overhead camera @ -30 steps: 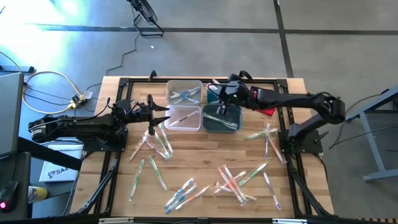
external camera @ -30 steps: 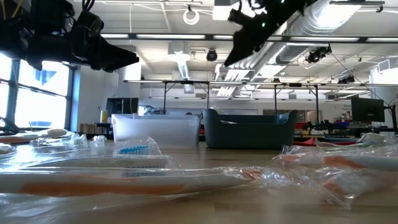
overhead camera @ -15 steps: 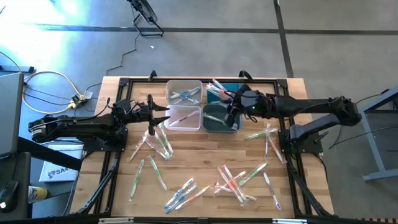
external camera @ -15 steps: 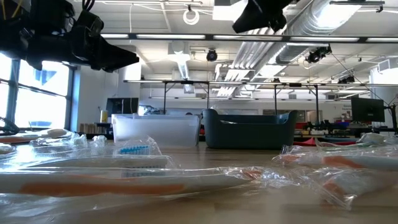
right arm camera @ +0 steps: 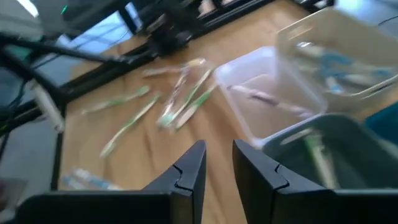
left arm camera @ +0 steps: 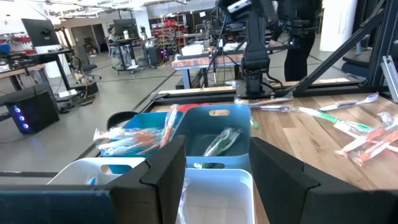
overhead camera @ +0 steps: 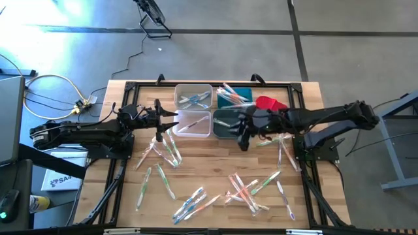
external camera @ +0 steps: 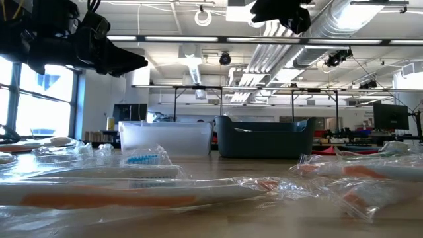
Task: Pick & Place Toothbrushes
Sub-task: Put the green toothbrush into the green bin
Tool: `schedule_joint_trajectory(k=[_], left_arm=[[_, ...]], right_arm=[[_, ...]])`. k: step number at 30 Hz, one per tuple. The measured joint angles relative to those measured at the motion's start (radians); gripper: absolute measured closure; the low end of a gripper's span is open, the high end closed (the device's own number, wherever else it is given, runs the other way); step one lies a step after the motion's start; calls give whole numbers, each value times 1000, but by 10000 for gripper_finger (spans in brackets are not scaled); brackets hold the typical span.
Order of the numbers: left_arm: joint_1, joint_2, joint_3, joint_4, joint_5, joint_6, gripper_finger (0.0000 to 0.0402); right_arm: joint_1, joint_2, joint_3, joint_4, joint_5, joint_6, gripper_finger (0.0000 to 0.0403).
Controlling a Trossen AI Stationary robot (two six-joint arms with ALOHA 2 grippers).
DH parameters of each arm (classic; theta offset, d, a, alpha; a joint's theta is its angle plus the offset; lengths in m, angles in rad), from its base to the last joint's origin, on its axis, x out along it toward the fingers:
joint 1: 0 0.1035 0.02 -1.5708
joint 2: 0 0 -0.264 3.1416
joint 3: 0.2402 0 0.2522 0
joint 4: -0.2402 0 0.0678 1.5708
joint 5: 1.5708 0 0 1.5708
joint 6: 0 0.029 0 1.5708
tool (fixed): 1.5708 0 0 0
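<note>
— What's on the desk?

— Pale wooden planks with a black frame round the edge. Four small box-shaped bins sit at the far edge in a two-by-two block: two clear plastic bins and two dark teal bins. All four have toothbrushes in them.

— And the toothbrushes themselves?

— Thin plastic sticks, whitish handles with green, blue, orange or pink, each in a crinkly clear wrapper. Most lie loose in heaps across the near half of the desk; I can't count them exactly. From desk height, the nearest wrappers look glossy and creased, one showing a blue bristle head.

— The arms?

— The left pincer hangs just beside the near clear bin, its blocky dark fingers spread apart, holding nothing. The right pincer is at the near edge of the near teal bin, its fingers with a narrow gap between them and nothing gripped.

— Anything else?

— One red cloth-like piece by the far teal bin.
</note>
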Motion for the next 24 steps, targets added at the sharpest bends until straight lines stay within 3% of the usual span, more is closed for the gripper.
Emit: schedule_joint_trajectory(k=[11,24], left_arm=[[0,0,0,-1,0,-5,231],[0,0,0,-1,0,-6,231]], right_arm=[[106,27,0,-162,-190,123,331],[142,27,0,-667,-132,406,338]])
